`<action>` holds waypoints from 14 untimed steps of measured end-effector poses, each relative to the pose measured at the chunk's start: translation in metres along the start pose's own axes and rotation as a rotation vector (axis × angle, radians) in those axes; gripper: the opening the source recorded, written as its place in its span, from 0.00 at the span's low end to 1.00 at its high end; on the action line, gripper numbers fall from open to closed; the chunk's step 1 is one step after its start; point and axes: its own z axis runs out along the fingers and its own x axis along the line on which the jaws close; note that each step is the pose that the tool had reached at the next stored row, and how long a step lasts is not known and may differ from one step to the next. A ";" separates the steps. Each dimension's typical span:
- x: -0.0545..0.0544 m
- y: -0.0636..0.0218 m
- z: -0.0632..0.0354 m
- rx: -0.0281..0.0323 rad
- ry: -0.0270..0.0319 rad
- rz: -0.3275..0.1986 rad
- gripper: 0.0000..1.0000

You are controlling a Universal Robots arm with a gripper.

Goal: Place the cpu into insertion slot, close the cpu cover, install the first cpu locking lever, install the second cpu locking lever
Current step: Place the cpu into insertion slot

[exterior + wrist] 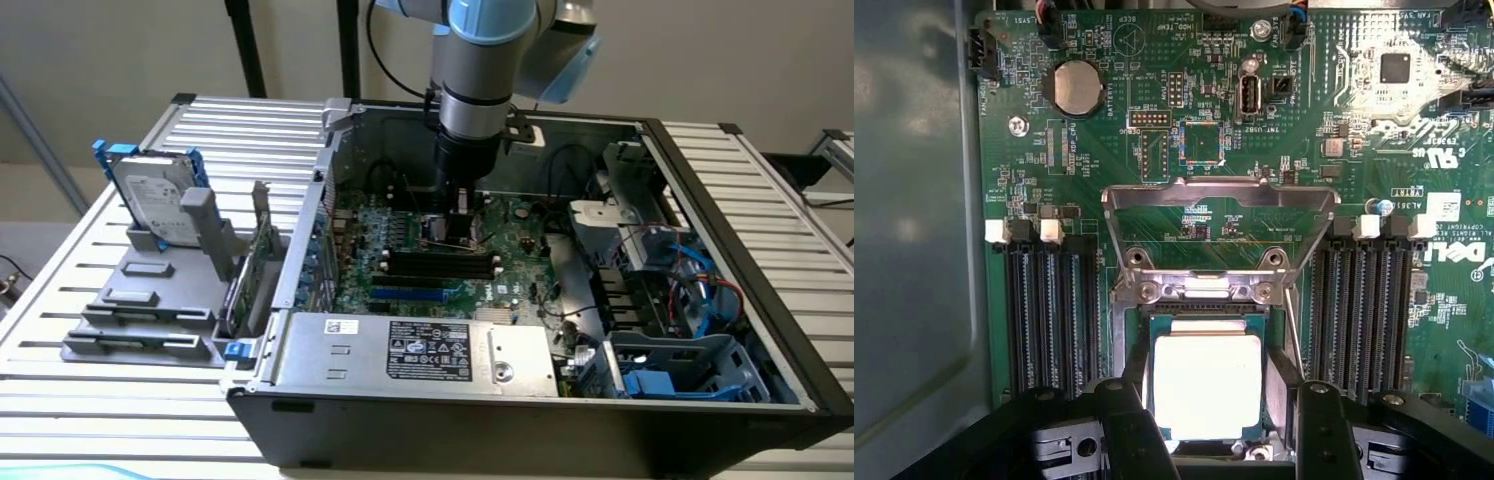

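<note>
Open pincer straddles the flat beige cpu (1206,375), seated in the black slot (1204,309); the silvery windowed cover (1219,192) stands open beyond

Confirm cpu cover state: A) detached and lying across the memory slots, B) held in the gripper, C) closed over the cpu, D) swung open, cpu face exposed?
D: the cpu cover stands swung back off the insertion slot, and the cpu shows with its pale face fully uncovered.
</note>
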 end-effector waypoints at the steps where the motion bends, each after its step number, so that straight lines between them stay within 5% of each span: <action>1: 0.000 0.0000 0.0001 0.0000 0.0000 0.001 0.54; 14: 0.001 0.0000 0.0015 -0.0001 0.0001 0.009 0.54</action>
